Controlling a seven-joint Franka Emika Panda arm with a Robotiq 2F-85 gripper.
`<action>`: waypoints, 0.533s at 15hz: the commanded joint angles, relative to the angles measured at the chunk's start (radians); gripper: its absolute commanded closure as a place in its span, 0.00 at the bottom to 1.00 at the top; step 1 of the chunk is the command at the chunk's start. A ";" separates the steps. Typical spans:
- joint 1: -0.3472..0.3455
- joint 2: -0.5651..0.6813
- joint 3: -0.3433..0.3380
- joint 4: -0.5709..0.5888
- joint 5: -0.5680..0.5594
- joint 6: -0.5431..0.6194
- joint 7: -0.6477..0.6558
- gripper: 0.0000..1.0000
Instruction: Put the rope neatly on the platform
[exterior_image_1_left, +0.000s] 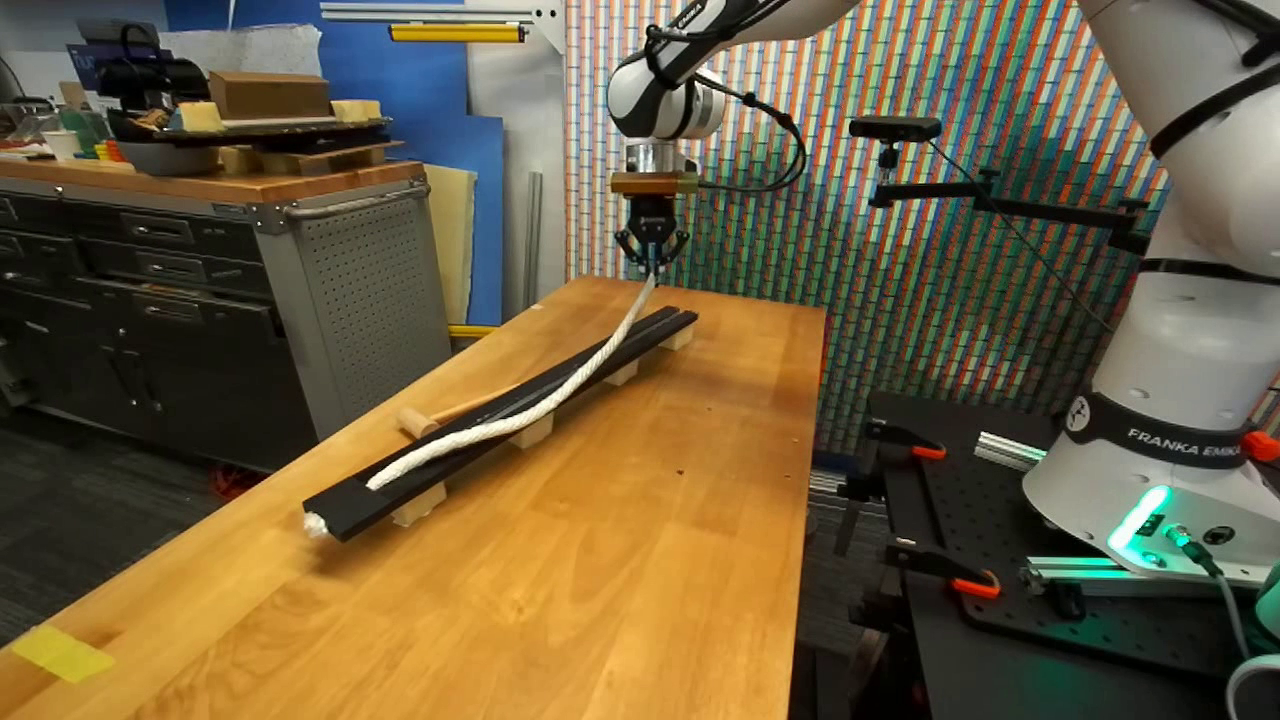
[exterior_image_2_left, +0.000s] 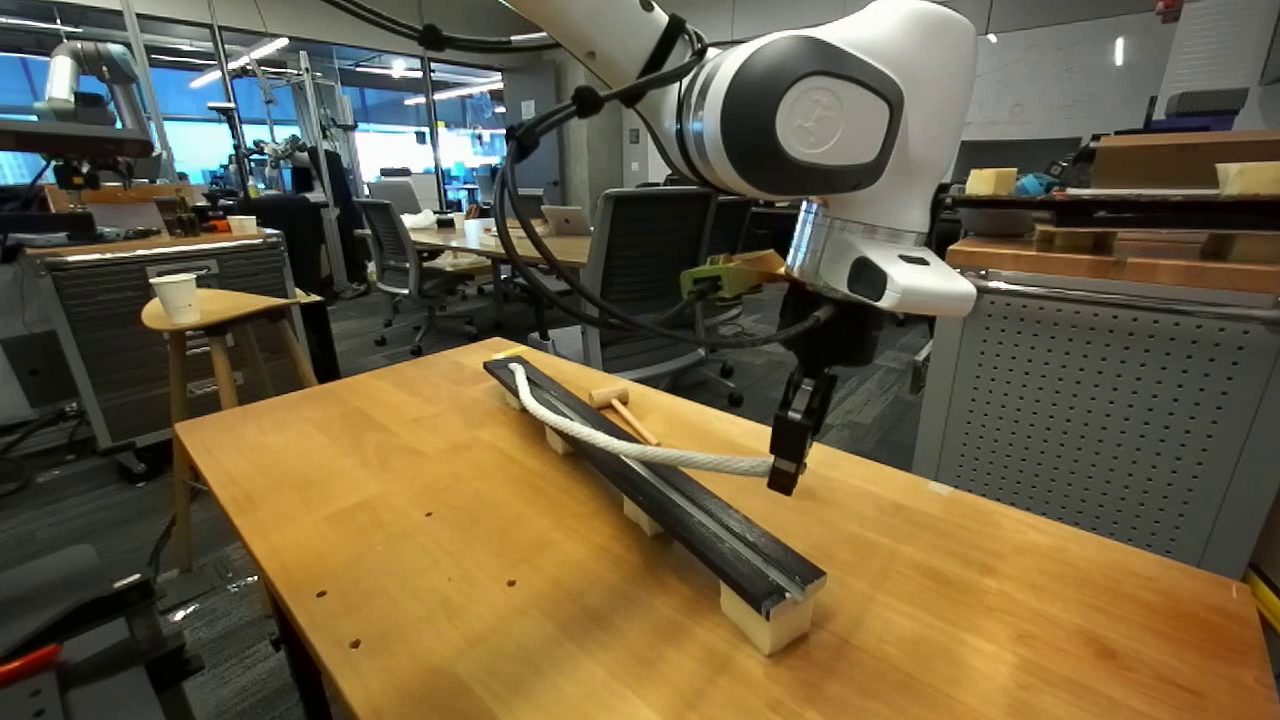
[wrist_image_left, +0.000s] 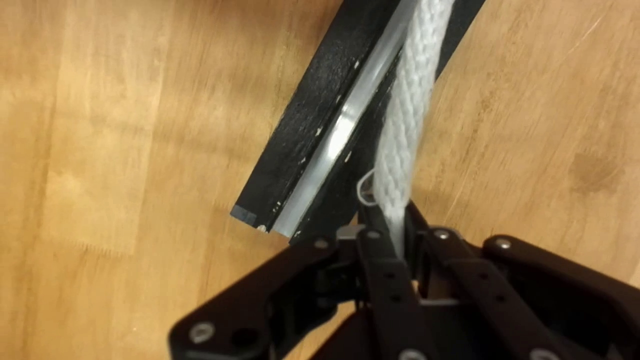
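The gripper (wrist_image_left: 394, 220) has its jaws clamped on one end of the rope (wrist_image_left: 406, 115); a loose thread (wrist_image_left: 358, 189) shows beside the grip. That end is held higher than the black bar (wrist_image_left: 312, 115) and, in the wrist view, slants off the metal groove (wrist_image_left: 332, 145). Step judged: laying the rope along the bar. Recommended: align over the groove, keep light tension, lower progressively, release last; a hard pull could slide the far end. A mallet (exterior_image_2_left: 628, 416) lies beside the bar. The rope's far end rests on the bar; seating in the groove there could not be confirmed.
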 joint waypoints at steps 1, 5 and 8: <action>-0.007 0.012 -0.009 0.025 0.032 -0.015 0.046 0.97; -0.021 0.029 -0.010 0.042 0.044 -0.020 0.084 0.97; -0.036 0.033 -0.010 0.048 0.059 -0.021 0.113 0.97</action>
